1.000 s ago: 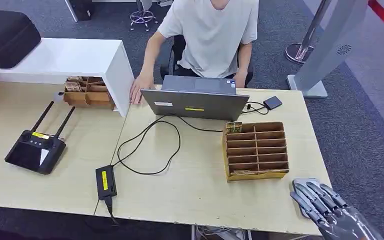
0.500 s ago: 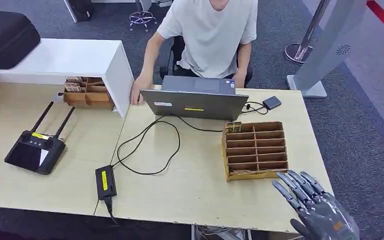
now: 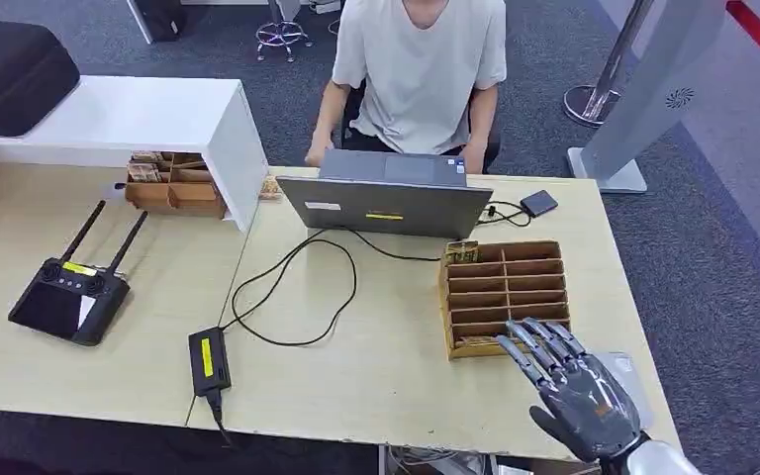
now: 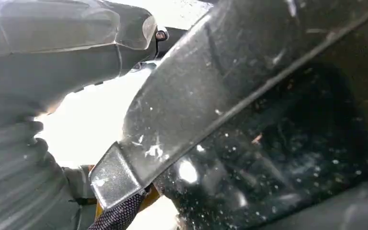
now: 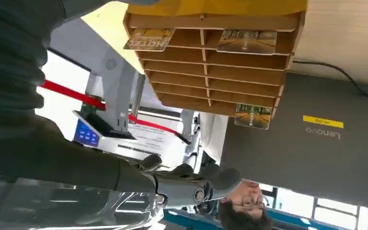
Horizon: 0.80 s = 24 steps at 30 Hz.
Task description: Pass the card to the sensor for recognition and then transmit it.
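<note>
Fingers [image 3: 534, 348] of the right hand [image 3: 579, 391] are spread apart and hold nothing, hovering just over the near edge of the brown wooden slotted card rack [image 3: 505, 297]. I cannot tell how the left hand [image 4: 38, 120] is set.

Printed cards sit in the rack: one with a gold and green picture [image 3: 462, 251] stands in the far left slot, and two lie in the nearest row, one reading "HOTEL" [image 5: 149, 39].

Around the rack lies a pale wood-grain worktop [image 3: 376, 376], on grey carpet [image 3: 712, 277]. Behind the rack stands a grey laptop [image 3: 386, 203], marked "Lenovo" with a yellow sticker, and a person in a white T-shirt [image 3: 421, 59] sits beyond it. Left of the rack a black cable [image 3: 292, 297] loops to a black power brick [image 3: 209, 360].
</note>
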Each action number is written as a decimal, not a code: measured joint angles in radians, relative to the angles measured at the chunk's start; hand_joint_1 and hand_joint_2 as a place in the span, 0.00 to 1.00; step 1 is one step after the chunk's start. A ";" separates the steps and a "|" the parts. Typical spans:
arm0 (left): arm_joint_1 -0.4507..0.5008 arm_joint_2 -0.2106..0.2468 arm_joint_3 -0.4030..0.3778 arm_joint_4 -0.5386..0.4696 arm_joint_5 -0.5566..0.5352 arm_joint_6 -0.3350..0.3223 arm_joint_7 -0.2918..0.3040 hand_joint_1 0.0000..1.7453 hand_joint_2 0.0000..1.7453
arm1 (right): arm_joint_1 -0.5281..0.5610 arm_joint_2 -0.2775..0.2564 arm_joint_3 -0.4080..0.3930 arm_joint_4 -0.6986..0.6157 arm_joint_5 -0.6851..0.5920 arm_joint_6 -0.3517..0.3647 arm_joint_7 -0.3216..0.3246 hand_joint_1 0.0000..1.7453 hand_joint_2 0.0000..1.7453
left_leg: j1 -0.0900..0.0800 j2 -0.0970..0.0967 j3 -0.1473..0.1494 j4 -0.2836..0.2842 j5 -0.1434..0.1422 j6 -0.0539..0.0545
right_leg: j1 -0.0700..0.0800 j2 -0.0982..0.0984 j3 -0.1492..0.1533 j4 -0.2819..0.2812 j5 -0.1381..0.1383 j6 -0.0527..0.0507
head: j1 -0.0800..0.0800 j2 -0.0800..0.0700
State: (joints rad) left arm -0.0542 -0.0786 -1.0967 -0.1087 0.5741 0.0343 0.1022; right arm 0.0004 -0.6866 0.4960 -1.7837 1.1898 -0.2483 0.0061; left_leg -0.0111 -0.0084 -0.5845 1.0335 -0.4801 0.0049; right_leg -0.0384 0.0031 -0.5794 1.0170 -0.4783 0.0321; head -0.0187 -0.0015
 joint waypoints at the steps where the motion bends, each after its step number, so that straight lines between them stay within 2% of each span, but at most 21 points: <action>1: 0.000 0.000 0.000 0.000 0.000 0.000 0.000 0.00 1.00 | -0.005 0.006 0.006 0.007 -0.003 0.000 0.000 0.00 1.00 | 0.000 0.000 0.000 0.000 0.000 0.000 | 0.000 0.000 0.000 0.000 0.000 0.000 | 0.000 0.000; 8: -0.001 0.000 0.000 0.000 -0.003 -0.001 0.003 0.00 1.00 | -0.031 0.035 0.039 0.045 -0.006 -0.002 0.002 0.00 1.00 | 0.000 0.000 0.000 0.000 0.000 0.000 | 0.000 0.000 0.000 0.000 0.000 0.000 | 0.000 0.000; 24: -0.002 0.000 0.000 0.000 -0.009 -0.003 0.005 0.00 1.00 | -0.042 0.062 0.063 0.085 -0.005 -0.006 0.006 0.00 1.00 | 0.000 0.000 0.000 0.000 0.000 0.000 | 0.000 0.000 0.000 0.000 0.000 0.000 | 0.000 0.000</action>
State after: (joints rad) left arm -0.0559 -0.0786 -1.0967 -0.1087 0.5653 0.0313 0.1076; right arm -0.0418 -0.6245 0.5585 -1.6987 1.1852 -0.2548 0.0122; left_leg -0.0111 -0.0087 -0.5848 1.0335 -0.4801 0.0049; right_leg -0.0384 0.0028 -0.5794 1.0170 -0.4784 0.0321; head -0.0183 -0.0015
